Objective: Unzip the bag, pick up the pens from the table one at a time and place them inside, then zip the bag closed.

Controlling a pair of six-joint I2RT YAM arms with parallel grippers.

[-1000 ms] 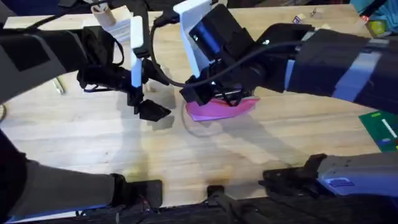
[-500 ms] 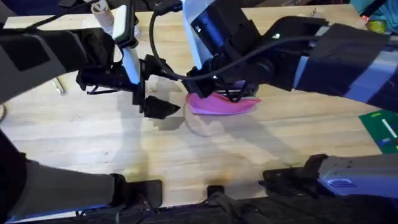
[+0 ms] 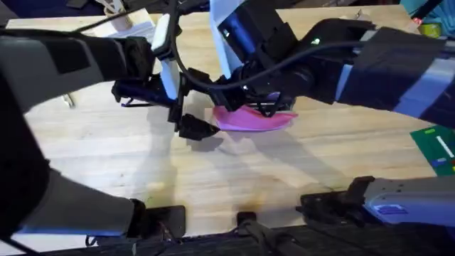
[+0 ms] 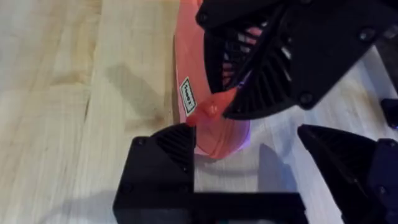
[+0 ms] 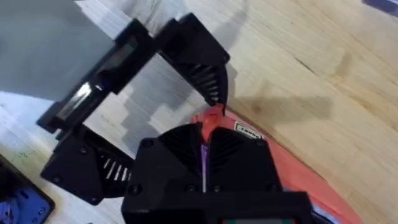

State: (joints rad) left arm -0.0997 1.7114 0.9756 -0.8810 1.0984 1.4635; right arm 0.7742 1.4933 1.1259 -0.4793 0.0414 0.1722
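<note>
Overhead: the bag (image 3: 254,119) is seen held up off the table (image 3: 298,171) near its middle, partly covered by the right gripper (image 3: 245,107), which is shut on it. The left gripper (image 3: 193,126) is placed just beside the bag's end.

Left wrist: the left fingers (image 4: 163,163) are shown spread apart, one touching the bag (image 4: 208,134) near a small pink tab (image 4: 210,111); nothing is held between them.

Right wrist: the right fingers (image 5: 236,155) are drawn together on the bag (image 5: 298,186), apparently gripping the fabric. Whether the zipper is open cannot be told. A pen is pictured on the table at the left; unzipping is judged to be in hand, with loading and zipping left
</note>
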